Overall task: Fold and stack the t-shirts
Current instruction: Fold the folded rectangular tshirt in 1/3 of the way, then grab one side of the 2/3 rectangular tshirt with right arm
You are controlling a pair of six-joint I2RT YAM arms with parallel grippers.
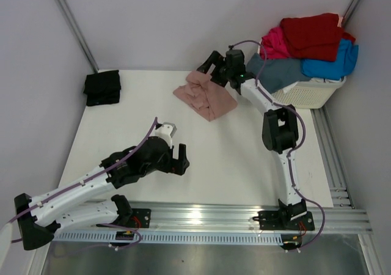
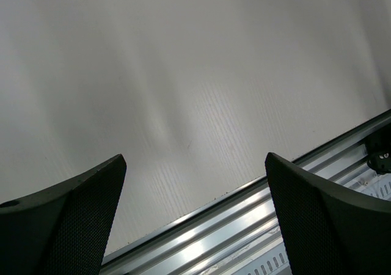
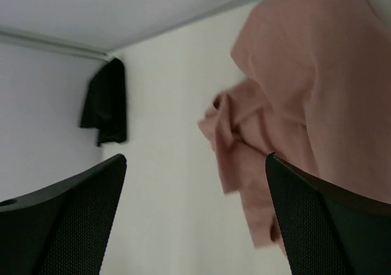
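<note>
Dusty-pink t-shirt (image 1: 204, 96): crumpled on the table (image 1: 244, 153) at 12 o'clock, long axis roughly 10-to-4; which way the collar faces cannot be told.
Right gripper (image 1: 214, 69): at its 1 o'clock edge, jaws spread wide, gripping nothing.
Left gripper (image 1: 182, 159): at 7 o'clock, jaws wide, nothing between.
Black t-shirt (image 1: 102, 87): folded, at 10 o'clock.
Laundry basket (image 1: 311, 93): at 2 o'clock, heaped with more tees.

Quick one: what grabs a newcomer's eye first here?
The bright heap of t-shirts, red, magenta and blue, spilling over the white laundry basket at the far right corner. Next, the crumpled dusty-pink t-shirt at far centre, with the right gripper open close by its far edge. A folded black t-shirt sits alone at far left.
</note>
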